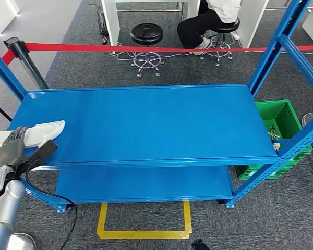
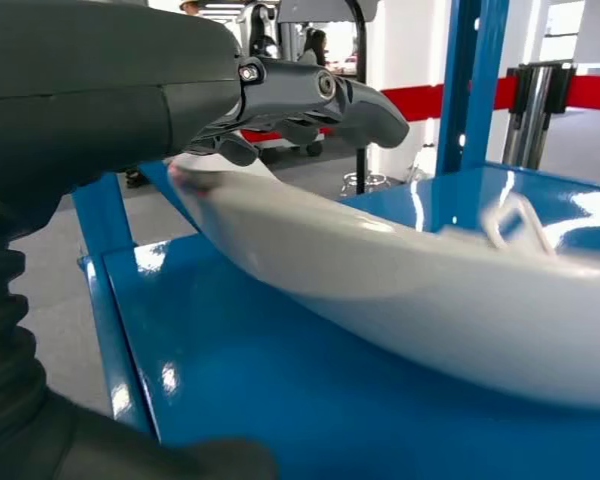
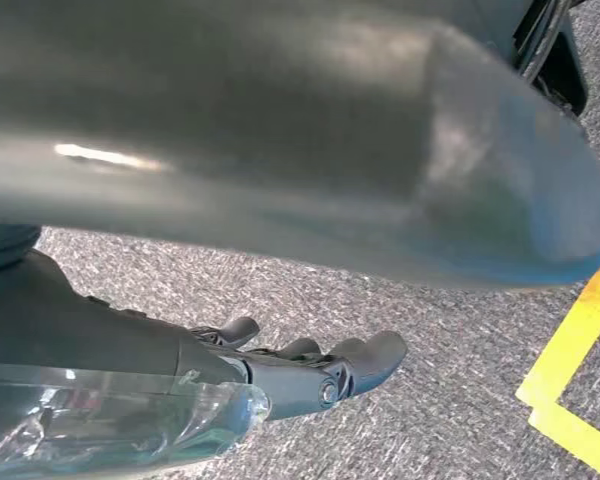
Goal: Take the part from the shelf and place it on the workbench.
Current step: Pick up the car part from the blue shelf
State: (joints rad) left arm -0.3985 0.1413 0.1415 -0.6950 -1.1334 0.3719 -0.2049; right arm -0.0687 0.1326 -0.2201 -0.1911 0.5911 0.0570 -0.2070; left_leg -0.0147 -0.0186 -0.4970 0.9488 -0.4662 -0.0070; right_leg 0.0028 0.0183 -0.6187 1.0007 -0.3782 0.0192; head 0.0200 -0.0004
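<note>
We face a blue shelf [image 1: 147, 125] whose broad top board fills the middle of the head view, with a lower board beneath it and blue uprights rising at both ends. Behind it a red barrier tape [image 1: 147, 49] runs across the grey carpet, and past the tape we see a black stool [image 1: 146, 34] and a seated person [image 1: 210, 23] by white furniture. A green crate [image 1: 283, 117] stands on the floor at the right end of the shelf, and a yellow floor marking [image 1: 143, 229] lies on the carpet in front of it.

The part [image 1: 40, 133], a long curved white piece, lies on the top board at its left end, reaching past the left edge. Our left hand [image 1: 12, 147] is at that end; in the left wrist view its dark fingers [image 2: 320, 100] lie stretched along the upper side of the part [image 2: 403, 270] while the thumb sits lower, so the hand brackets the piece, but we cannot tell whether it truly grips it.

Our right hand [image 3: 312, 370] hangs above the carpet near a yellow line, its fingers [image 3: 372, 355] lightly curled, apart, and holding nothing
</note>
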